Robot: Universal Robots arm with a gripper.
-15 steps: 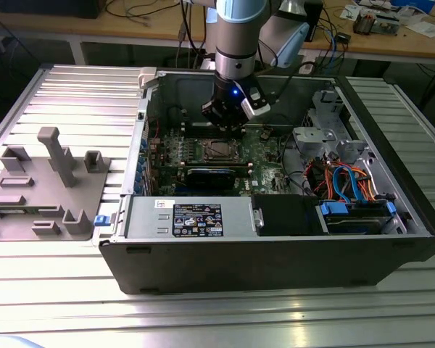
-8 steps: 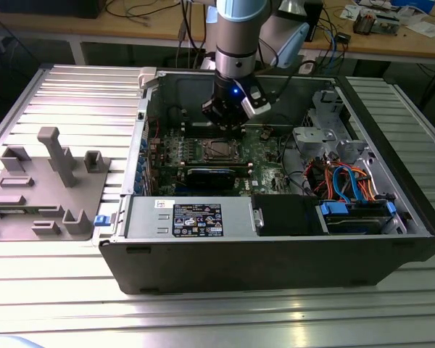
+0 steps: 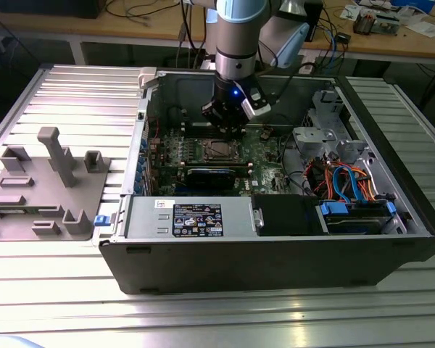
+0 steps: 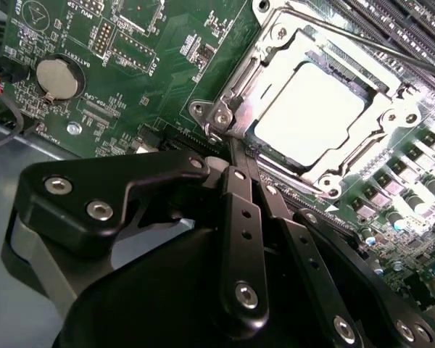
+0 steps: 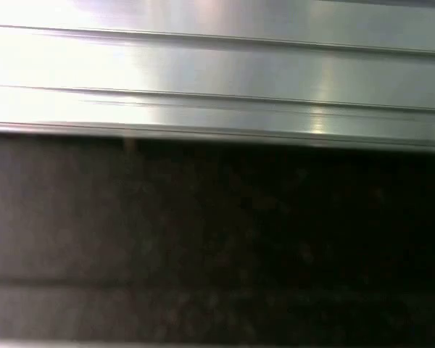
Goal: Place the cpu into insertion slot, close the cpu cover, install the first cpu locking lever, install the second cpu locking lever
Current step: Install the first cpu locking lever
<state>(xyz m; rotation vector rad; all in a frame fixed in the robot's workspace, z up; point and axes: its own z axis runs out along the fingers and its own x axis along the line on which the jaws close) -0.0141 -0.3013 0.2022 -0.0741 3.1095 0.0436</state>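
The cpu (image 4: pixel 308 109) lies flat in the insertion slot (image 3: pixel 219 151), its silvery top showing through the square cut-out of the cpu cover (image 4: pixel 257 69). The cover lies down flat over the chip. A thin wire locking lever (image 4: pixel 377 47) runs along the socket's far side. My gripper (image 4: pixel 235 148) is shut, its two black fingers (image 4: pixel 243 217) pressed together with the tips at one corner of the socket frame, beside a screw. Whether a lever end is pinched between them I cannot tell. In the exterior view the gripper (image 3: pixel 225 125) hangs just above the socket inside the open computer case.
The case walls (image 3: pixel 275 254) ring the green motherboard (image 4: pixel 130 43). A power supply (image 3: pixel 196 217) sits in front of the socket, with a drive cage and blue and orange cables (image 3: pixel 348 188) on the exterior view's right. A grey fixture tray (image 3: pixel 43 181) lies outside the case. A coin battery (image 4: pixel 58 76) is near the fingers.
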